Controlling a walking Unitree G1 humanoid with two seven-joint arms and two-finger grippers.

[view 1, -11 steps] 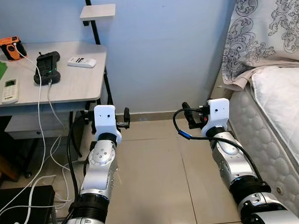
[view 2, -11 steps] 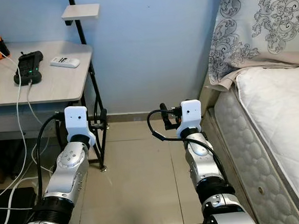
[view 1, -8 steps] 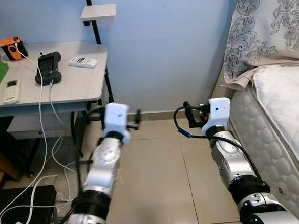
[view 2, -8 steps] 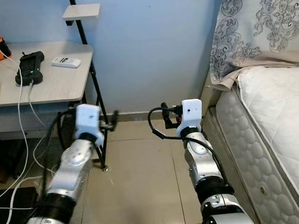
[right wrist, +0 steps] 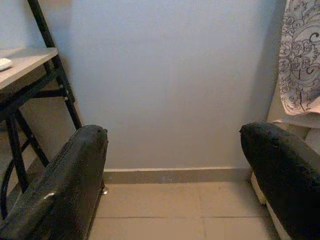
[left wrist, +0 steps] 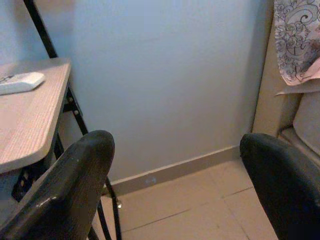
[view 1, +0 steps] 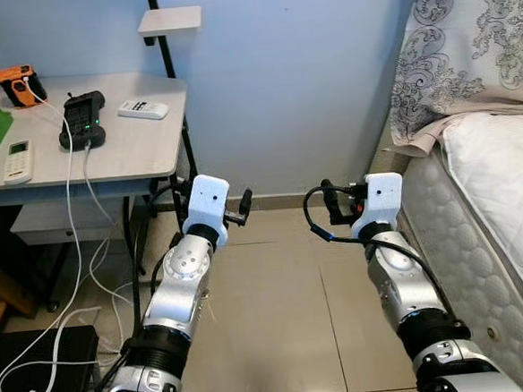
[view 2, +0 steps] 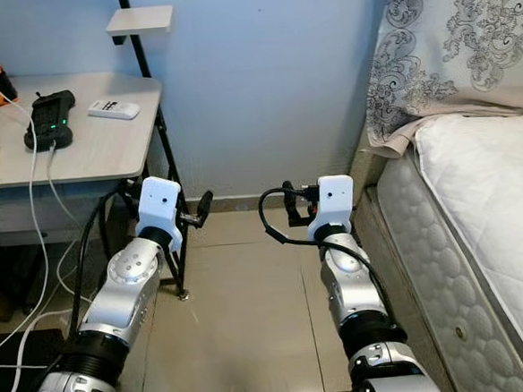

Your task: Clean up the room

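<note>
Desk [view 1: 133, 151] with 2 remotes, left gripper [left wrist: 175, 190] fingers apart

**2 silver arms, white wrist housings, black fingers**

Each arm is built of rounded silver segments joined by black ribbed collars. A white boxy housing with 2 small dark screws caps each wrist. A black cable loops beside the right wrist, with a blue band. The left gripper [left wrist: 175, 192] and right gripper [right wrist: 175, 187] each have 2 broad, matte black fingers.

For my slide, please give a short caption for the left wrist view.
Open left gripper faces a blue wall, desk with a white remote alongside.
</note>
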